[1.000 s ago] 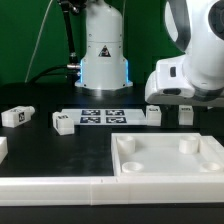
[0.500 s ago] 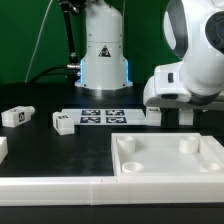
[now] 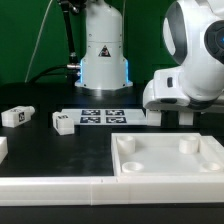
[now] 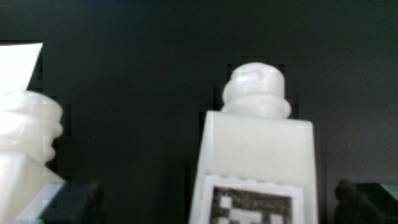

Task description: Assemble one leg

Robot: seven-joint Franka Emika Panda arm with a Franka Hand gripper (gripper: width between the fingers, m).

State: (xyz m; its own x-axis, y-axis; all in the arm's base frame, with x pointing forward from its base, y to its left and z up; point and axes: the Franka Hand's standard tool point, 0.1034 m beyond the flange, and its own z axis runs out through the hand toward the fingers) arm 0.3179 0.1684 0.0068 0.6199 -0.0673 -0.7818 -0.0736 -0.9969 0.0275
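Black tabletop [image 3: 60, 148]; smooth white blocky leg [image 4: 254, 150], rounded peg [image 4: 258, 85], between parted fingers [image 4: 63, 206] of the end effector [image 4: 214, 204].

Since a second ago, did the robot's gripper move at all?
Yes, a little. In the exterior view the gripper has shifted toward that view's left, closer to the fixed marker board.

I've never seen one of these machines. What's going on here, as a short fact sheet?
claw: open, one finger on either side of a leg
straddled leg: white, tag facing the wrist camera, not gripped
neighbouring leg: beside it, apart
spare legs: two, toward the exterior view's left
white panel: no leg fitted
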